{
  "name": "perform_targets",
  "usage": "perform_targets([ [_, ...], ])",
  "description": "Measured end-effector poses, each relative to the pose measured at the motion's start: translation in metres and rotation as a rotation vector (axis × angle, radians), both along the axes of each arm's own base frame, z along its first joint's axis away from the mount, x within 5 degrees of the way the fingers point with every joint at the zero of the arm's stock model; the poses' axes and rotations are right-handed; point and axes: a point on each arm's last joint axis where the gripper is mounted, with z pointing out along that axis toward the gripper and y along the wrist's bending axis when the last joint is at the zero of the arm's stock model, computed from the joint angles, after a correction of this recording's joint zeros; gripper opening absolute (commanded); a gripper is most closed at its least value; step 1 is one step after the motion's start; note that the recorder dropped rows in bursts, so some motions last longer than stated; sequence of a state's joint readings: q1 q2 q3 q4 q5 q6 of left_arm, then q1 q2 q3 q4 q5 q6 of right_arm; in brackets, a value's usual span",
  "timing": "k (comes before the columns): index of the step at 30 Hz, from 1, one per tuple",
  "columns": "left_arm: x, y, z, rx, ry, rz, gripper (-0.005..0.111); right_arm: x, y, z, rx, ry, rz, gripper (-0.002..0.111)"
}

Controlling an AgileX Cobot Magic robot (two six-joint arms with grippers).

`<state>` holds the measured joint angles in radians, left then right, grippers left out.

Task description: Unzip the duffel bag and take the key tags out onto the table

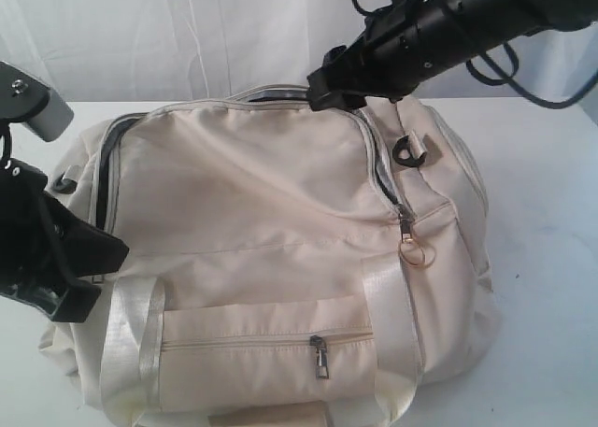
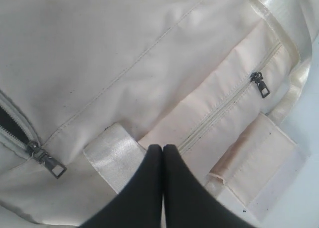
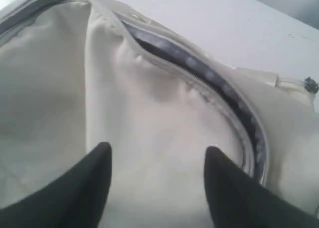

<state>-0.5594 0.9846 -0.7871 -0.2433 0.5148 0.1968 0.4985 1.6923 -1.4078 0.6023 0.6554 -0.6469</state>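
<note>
- Nearest the lens, the cream duffel bag lies on the white table. Its front pocket is zipped, and the small metal pull hangs between two satin straps.
- At the bag's left end, the left gripper hangs low over a strap and the pocket seam. Its black fingers are pressed together with nothing between them; whether they touch the cloth cannot be told.
- Across the top panel, the main zip stands parted along the left side and the far edge, and dark grey lining shows in the gap. On the right, a zip pull with a ring rests where the teeth meet.
- A black D-ring sits farther back on the right end.
- Farthest back, the right gripper hovers over the panel's far edge — its fingers spread wide and holding nothing. Pale fabric lies beneath them, and the open zip curves just beyond.
</note>
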Motion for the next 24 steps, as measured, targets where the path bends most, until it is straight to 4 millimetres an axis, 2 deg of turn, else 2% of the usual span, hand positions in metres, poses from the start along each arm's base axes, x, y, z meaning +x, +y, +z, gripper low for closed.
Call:
perform_targets([
  [5,-0.001,-0.001,0.0,-0.007,0.0,-0.011,0.0,0.034,0.017,-0.028,-0.027,0.015,-0.011,0.062],
  [9,-0.001,-0.001,0.0,-0.008,0.0,-0.012,0.0,0.054,0.024,-0.047,-0.083,-0.004,-0.003,0.064],
  [12,-0.001,-0.001,0.0,-0.007,-0.001,-0.013,0.0,0.063,0.025,-0.053,-0.142,-0.038,0.013,0.069],
  [16,-0.001,-0.001,0.0,-0.007,-0.001,-0.013,0.0,0.065,0.027,-0.059,-0.174,-0.025,0.034,0.069],
  [20,-0.001,-0.001,0.0,-0.007,-0.001,-0.014,0.0,0.061,0.027,-0.068,-0.211,0.052,0.079,0.058],
  [24,-0.001,-0.001,0.0,-0.006,-0.002,-0.015,0.0,0.053,0.027,-0.075,-0.249,0.133,0.131,0.034],
])
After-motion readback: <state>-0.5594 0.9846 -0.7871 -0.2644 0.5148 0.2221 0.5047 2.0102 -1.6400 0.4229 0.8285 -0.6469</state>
